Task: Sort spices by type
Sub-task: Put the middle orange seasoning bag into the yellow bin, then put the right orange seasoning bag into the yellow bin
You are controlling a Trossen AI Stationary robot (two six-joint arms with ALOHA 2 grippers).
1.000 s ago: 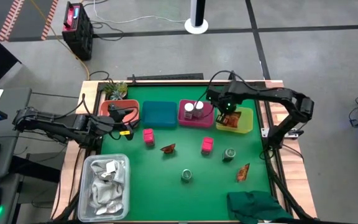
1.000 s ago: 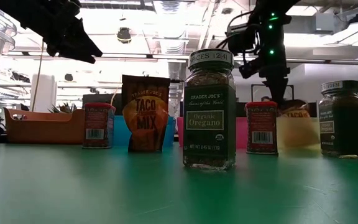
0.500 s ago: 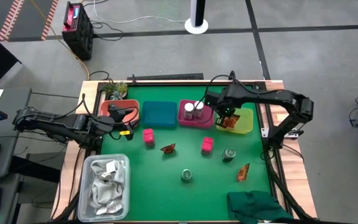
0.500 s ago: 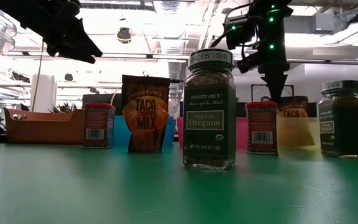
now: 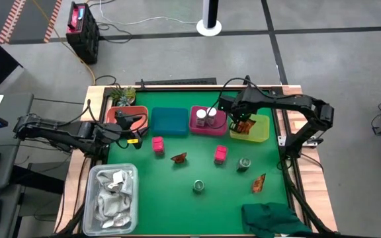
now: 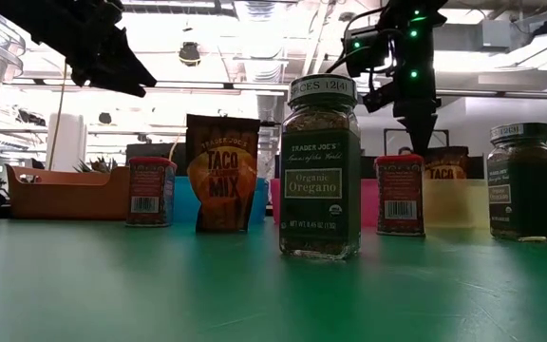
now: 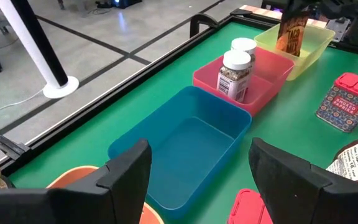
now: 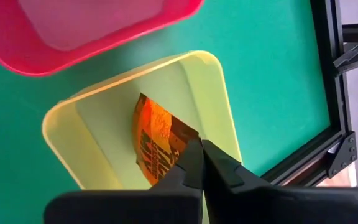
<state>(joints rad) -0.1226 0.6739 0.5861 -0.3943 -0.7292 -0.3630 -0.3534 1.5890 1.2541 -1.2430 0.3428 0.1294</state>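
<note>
Right gripper (image 8: 199, 163) is pinched shut on the top edge of a taco packet (image 8: 160, 142) hanging in the yellow bin (image 5: 260, 127), at roughly 1 o'clock on the mat. Packet's long axis is near vertical, label upright in the low view. Versus 0.5 s ago it sits slightly higher in the bin with less tilt; the arm has risen slightly. Left gripper (image 7: 197, 177) waits open near the orange bin (image 5: 113, 115) at 10 o'clock. Blue bin (image 7: 185, 143) is just ahead of it.
</note>
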